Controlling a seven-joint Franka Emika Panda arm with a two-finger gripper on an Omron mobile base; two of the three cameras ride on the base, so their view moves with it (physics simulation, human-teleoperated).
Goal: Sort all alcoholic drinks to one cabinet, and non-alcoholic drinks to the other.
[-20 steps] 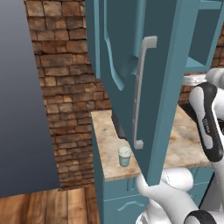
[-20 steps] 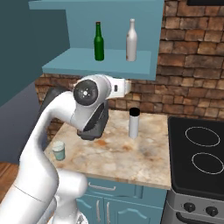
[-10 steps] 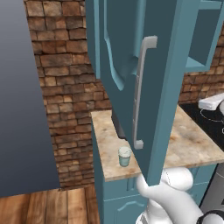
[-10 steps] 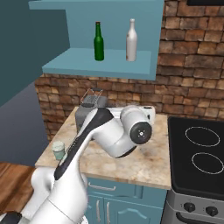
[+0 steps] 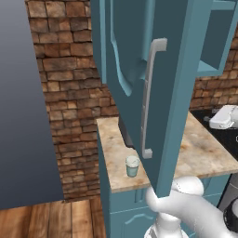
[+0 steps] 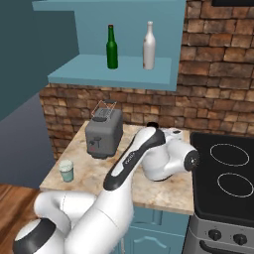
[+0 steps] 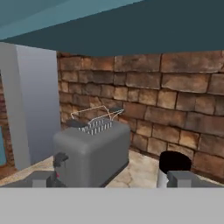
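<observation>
Up on the open cabinet shelf [image 6: 114, 74] a cream-white narrow-necked bottle [image 6: 149, 45] stands upright beside a green bottle [image 6: 112, 47]. A small pale lidded cup [image 6: 66, 170] [image 5: 132, 166] sits near the counter's front left corner. The white flask is mostly behind my arm; its black cap [image 6: 151, 124] [image 7: 175, 162] peeks out. In the hand view my gripper [image 7: 111, 181] is open, its fingertips [image 7: 41, 178] wide apart with nothing between them. It looks low across the counter, with the flask's cap just beyond the right tip.
A grey toaster [image 6: 103, 133] [image 7: 92, 151] stands at the counter's back left, against the brick wall. A black stove [image 6: 223, 168] adjoins the counter on the right. An open teal cabinet door [image 5: 153, 93] with a long handle hangs in front of the left base camera.
My arm has swung right across the counter towards the stove and dropped low; it now covers most of the flask. The bottles and cup have not moved.
</observation>
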